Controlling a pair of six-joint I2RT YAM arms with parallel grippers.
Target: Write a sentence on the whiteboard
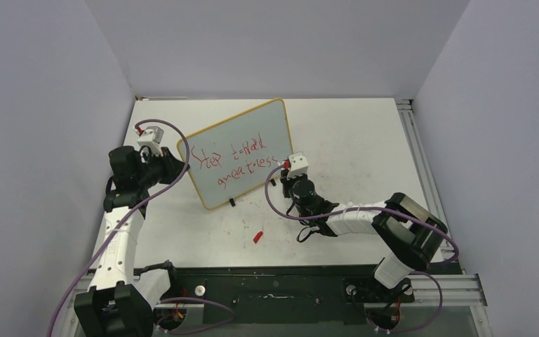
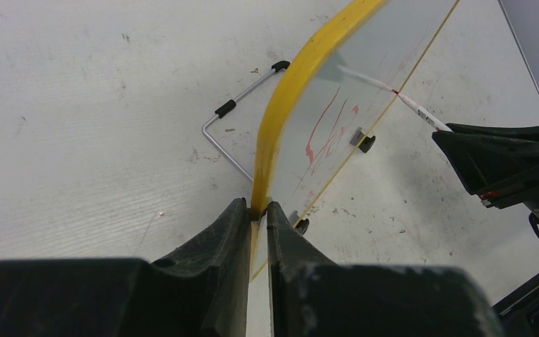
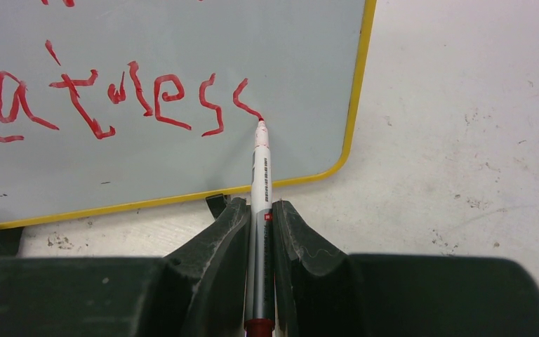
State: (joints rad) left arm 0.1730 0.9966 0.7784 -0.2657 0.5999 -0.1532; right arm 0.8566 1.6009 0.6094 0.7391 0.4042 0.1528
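Black fingers of the right gripper (image 3: 260, 207) are closed tight on a grey marker (image 3: 260, 168). Its red tip touches the whiteboard (image 3: 182, 42) at the last letter of the sentence (image 3: 123, 91). The left gripper (image 2: 256, 207) is shut on the board's left edge. The board stands on the table (image 1: 365, 140), and a small red piece (image 1: 257, 236) lies near, in front of it.
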